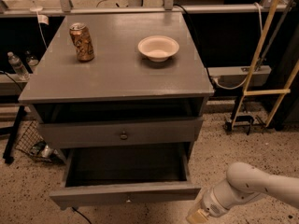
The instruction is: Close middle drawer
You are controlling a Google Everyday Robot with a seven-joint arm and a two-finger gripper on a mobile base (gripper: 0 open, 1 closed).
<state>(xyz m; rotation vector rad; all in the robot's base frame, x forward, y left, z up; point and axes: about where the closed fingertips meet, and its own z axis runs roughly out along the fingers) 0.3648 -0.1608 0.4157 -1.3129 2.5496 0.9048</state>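
"Looking for the drawer (103, 195), where is it?"

"Pulled well out below the worktop (117, 76), its front standing forward of the worktop's front edge. The dark inside is open to view, and a small pale knob sits mid-front."

"And the gripper (198, 215)?"

"Low, forward of the worktop's front right corner, just beside the right end of the drawer front and a little below it. I cannot tell if it touches the drawer."

"Open or closed?"

"Cannot tell. The picture's bottom edge cuts the gripper off, so only its pale stub shows at the end of the white arm (254, 185). It has hold of nothing I can see."

"What else is hard to make out?"

"The drawer's underside is out of sight. Above it the upper drawer (84, 134) shows its dark knob. A can (82, 42) stands toward the worktop's back left corner, with a bowl (158, 47) toward the back right."
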